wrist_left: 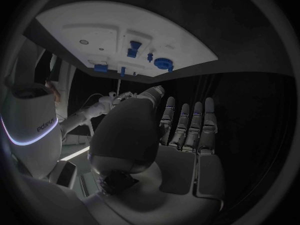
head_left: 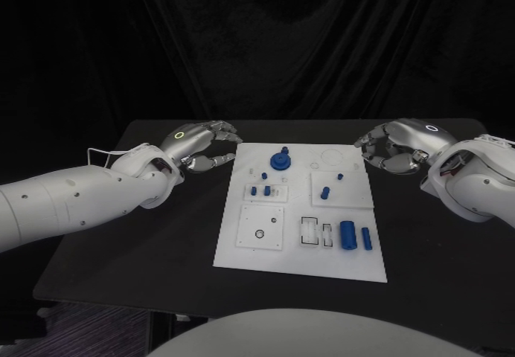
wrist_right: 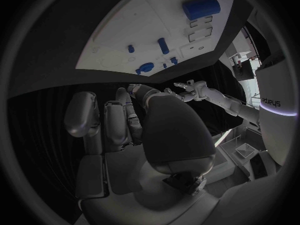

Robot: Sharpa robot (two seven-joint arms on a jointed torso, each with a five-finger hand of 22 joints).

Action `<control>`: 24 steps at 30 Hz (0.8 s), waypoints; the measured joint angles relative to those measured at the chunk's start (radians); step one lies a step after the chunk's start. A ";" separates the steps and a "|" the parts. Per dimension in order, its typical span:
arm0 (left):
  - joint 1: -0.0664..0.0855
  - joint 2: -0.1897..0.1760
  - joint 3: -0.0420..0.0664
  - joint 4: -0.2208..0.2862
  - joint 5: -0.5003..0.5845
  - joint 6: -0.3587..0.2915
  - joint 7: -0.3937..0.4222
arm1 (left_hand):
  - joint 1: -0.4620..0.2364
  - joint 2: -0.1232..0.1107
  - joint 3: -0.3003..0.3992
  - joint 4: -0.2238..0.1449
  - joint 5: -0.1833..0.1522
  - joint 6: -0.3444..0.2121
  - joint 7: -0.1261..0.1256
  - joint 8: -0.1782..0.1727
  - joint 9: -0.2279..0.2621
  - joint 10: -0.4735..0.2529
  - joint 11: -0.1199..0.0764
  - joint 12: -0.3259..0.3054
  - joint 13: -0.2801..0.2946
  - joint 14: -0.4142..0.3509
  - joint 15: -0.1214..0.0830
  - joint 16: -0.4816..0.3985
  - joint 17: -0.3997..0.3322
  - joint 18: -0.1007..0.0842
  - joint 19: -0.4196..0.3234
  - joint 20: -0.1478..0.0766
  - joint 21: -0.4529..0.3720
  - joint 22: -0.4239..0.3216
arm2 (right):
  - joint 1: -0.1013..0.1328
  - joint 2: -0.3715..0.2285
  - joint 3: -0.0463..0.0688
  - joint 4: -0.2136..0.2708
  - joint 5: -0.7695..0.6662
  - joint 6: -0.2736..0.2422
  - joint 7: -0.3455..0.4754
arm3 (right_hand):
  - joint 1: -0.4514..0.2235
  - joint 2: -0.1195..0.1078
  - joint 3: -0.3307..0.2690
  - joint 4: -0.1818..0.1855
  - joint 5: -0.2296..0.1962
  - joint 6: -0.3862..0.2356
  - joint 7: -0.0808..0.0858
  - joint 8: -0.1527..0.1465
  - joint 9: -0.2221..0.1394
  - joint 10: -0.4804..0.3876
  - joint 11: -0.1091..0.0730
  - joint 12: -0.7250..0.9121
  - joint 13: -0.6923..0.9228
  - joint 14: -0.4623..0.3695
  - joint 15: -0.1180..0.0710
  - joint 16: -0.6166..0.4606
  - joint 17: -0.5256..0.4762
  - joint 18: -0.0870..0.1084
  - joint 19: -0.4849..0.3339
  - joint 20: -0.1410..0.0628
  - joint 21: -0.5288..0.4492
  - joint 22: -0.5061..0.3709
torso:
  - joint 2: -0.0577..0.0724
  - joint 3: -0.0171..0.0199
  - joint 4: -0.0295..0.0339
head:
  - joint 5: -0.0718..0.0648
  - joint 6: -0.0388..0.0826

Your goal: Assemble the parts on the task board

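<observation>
The white task board [head_left: 245,249] lies in the middle of the black table [head_left: 129,245], its long sides running from the near edge toward the far edge. Near the board's far edge stands a round blue gear-like part [head_left: 281,161]. Behind the middle sit two small blue pegs [head_left: 261,191] toward the left side and a small blue pin [head_left: 323,195] toward the right. Close to the near right corner lie a thick blue cylinder [head_left: 347,233] and, just beside it, a thinner blue rod [head_left: 367,238].

The left hand [head_left: 203,146] hovers over the table just off the board's far left corner, fingers loosely curled and apart, holding nothing. The right hand [head_left: 391,147] hangs near the far right corner, likewise part-curled with its fingers spread and nothing in them. In the left wrist view the fingers [wrist_left: 187,125] stand straight and separated above the palm.
</observation>
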 measured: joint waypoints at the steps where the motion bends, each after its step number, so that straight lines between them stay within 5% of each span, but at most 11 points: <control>1: 0.000 -0.007 0.000 0.004 0.042 0.003 0.020 | 0.000 0.000 -0.006 0.010 0.011 -0.002 0.008 0.000 -0.010 -0.010 0.004 -0.017 -0.026 -0.041 0.002 -0.065 -0.044 0.000 -0.030 0.002 -0.032 -0.028 | 0.001 0.006 0.000 -0.001 0.000 0.003 0.004 | 0.003 -0.003 0.004 -0.004 0.000 -0.004 -0.004 0.000 0.000 -0.032 0.017 -0.043 -0.035 -0.007 0.017 -0.012 -0.010 0.007 -0.009 0.009 -0.020 0.000 | 0.000 -0.0005 0.0008 | -0.003 0.000; 3: 0.000 -0.018 0.000 0.014 0.151 0.023 0.069 | 0.017 0.011 -0.030 0.021 0.029 -0.003 0.025 0.000 -0.037 -0.037 -0.005 -0.071 -0.085 -0.107 0.000 -0.174 -0.121 0.000 -0.082 0.010 -0.056 -0.091 | 0.003 0.023 0.000 -0.009 0.000 0.012 0.011 | 0.012 -0.012 0.004 -0.019 -0.011 -0.024 -0.009 0.000 -0.003 -0.112 0.054 -0.121 -0.098 -0.035 0.047 -0.045 -0.037 0.007 -0.044 0.031 -0.082 0.000 | -0.001 -0.0014 0.0018 | -0.004 0.000; 4: 0.000 -0.020 0.000 0.017 0.205 0.038 0.092 | 0.021 0.013 -0.043 0.022 0.035 -0.027 0.044 0.000 -0.055 -0.060 -0.027 -0.107 -0.108 -0.142 0.001 -0.211 -0.152 0.000 -0.106 0.012 -0.058 -0.114 | 0.003 0.031 0.000 -0.014 -0.001 0.016 0.014 | 0.013 -0.013 -0.002 -0.026 -0.018 -0.033 -0.014 0.000 -0.004 -0.140 0.064 -0.144 -0.120 -0.045 0.056 -0.053 -0.045 0.007 -0.054 0.040 -0.101 0.000 | -0.001 -0.0020 0.0021 | -0.005 0.000; 6: -0.002 -0.023 0.000 0.022 0.328 0.082 0.143 | 0.028 0.020 -0.070 0.021 0.035 -0.118 0.060 -0.006 -0.100 -0.104 -0.051 -0.171 -0.142 -0.194 0.002 -0.257 -0.199 0.000 -0.152 0.012 -0.058 -0.161 | 0.003 0.044 0.000 -0.024 -0.006 0.028 0.017 | 0.013 -0.013 -0.015 -0.039 -0.037 -0.053 -0.017 0.000 -0.009 -0.199 0.077 -0.180 -0.156 -0.065 0.064 -0.061 -0.054 0.024 -0.074 0.051 -0.129 0.000 | -0.002 -0.0031 0.0031 | -0.008 0.000; 9: -0.006 -0.021 0.000 0.024 0.519 0.173 0.214 | 0.045 0.038 -0.121 0.022 0.043 -0.273 0.055 -0.018 -0.169 -0.170 -0.066 -0.260 -0.167 -0.264 -0.004 -0.292 -0.254 0.000 -0.236 0.008 -0.066 -0.343 | -0.001 0.057 0.000 -0.037 -0.017 0.047 0.017 | 0.014 -0.013 -0.040 -0.051 -0.069 -0.077 -0.024 0.000 -0.012 -0.264 0.089 -0.214 -0.200 -0.078 0.072 -0.061 -0.064 0.023 -0.090 0.064 -0.148 0.000 | -0.003 -0.0052 0.0067 | -0.023 0.000; 14: -0.017 -0.013 0.000 0.033 0.798 0.331 0.282 | 0.055 0.086 -0.210 0.024 0.081 -0.315 0.034 -0.018 -0.215 -0.177 -0.099 -0.287 -0.170 -0.285 -0.037 -0.294 -0.274 0.000 -0.255 -0.005 -0.066 -0.449 | -0.018 0.075 0.000 -0.051 -0.039 0.077 0.014 | 0.004 -0.003 -0.086 -0.039 -0.118 -0.082 -0.029 0.000 -0.012 -0.280 0.095 -0.229 -0.260 -0.080 0.078 -0.044 -0.058 0.023 -0.082 0.071 -0.128 0.000 | -0.006 -0.0136 0.0187 | -0.063 0.000; 19: -0.036 -0.015 0.000 0.057 0.978 0.441 0.308 | 0.064 0.123 -0.301 0.024 0.093 -0.351 -0.002 -0.022 -0.242 -0.215 -0.137 -0.341 -0.177 -0.314 -0.066 -0.304 -0.290 0.017 -0.290 -0.017 -0.073 -0.602 | -0.028 0.084 -0.001 -0.062 -0.066 0.101 0.009 | 0.001 0.000 -0.113 -0.037 -0.119 -0.079 -0.032 0.007 -0.011 -0.270 0.099 -0.239 -0.315 -0.069 0.077 -0.021 -0.048 0.023 -0.067 0.076 -0.091 0.000 | -0.009 -0.0226 0.0309 | -0.107 0.000; 24: -0.050 -0.021 0.000 0.079 1.087 0.518 0.322 | 0.090 0.151 -0.351 0.023 0.136 -0.362 -0.014 -0.026 -0.246 -0.235 -0.132 -0.364 -0.179 -0.322 -0.065 -0.304 -0.292 0.033 -0.309 -0.005 -0.077 -0.675 | -0.032 0.087 -0.001 -0.072 -0.099 0.108 -0.005 | -0.015 0.016 -0.150 -0.027 -0.116 -0.029 -0.066 0.022 -0.005 -0.145 0.076 -0.260 -0.430 -0.012 0.051 0.031 -0.018 0.023 0.002 0.052 0.023 0.000 | -0.011 -0.0350 0.0418 | -0.155 0.000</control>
